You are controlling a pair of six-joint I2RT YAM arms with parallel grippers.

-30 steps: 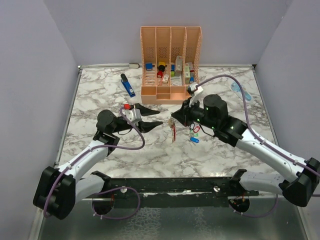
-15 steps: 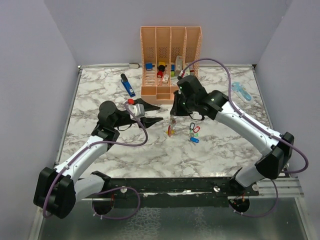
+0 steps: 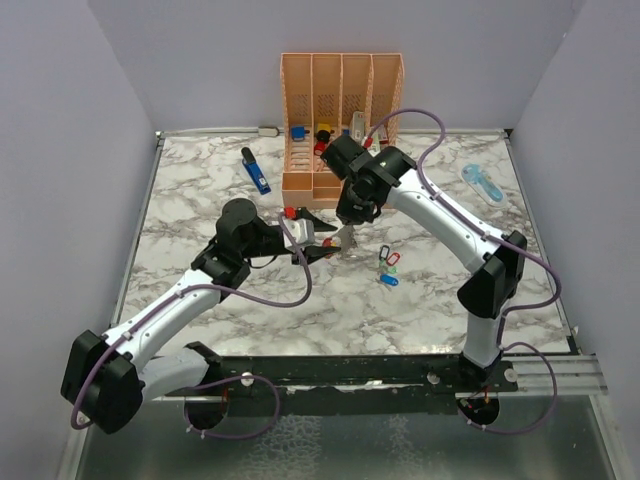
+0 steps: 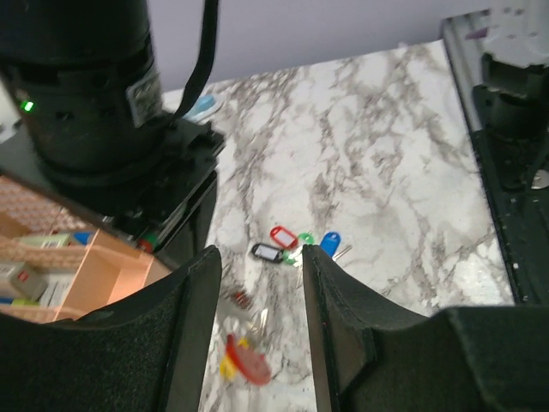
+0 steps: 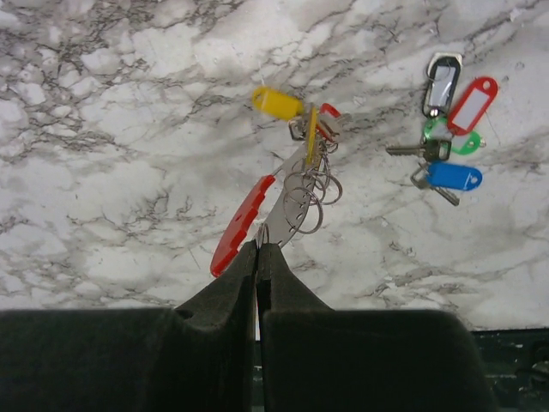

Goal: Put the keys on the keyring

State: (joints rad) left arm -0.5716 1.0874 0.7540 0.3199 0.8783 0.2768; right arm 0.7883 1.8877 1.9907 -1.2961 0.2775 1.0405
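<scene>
Keyring point(image 5: 243, 225) half lost among wire loops point(image 5: 307, 193), pinched tight by right gripper point(image 5: 257, 251) — left gripper point(image 4: 260, 256) gaping, four tagged keys point(image 5: 453, 177) loose, one yellow tag point(image 5: 276, 103) at ring.

Smooth marble-look table point(image 5: 103, 197); keyring point(image 5: 241, 225) half glossy red plastic; keys point(image 5: 453, 177) metal with plastic tags

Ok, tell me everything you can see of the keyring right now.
The keyring is an oval loop, one half bright red and plastic-looking, the other grey-white and metallic-looking. The right gripper holds its near end, jaws shut on it. The right wrist view shows it almost edge-on, reaching away from the jaws. A yellow tag and several thin wire rings hang on its far part. It is beside the loose keys. Whether it touches the table is unclear.
</scene>
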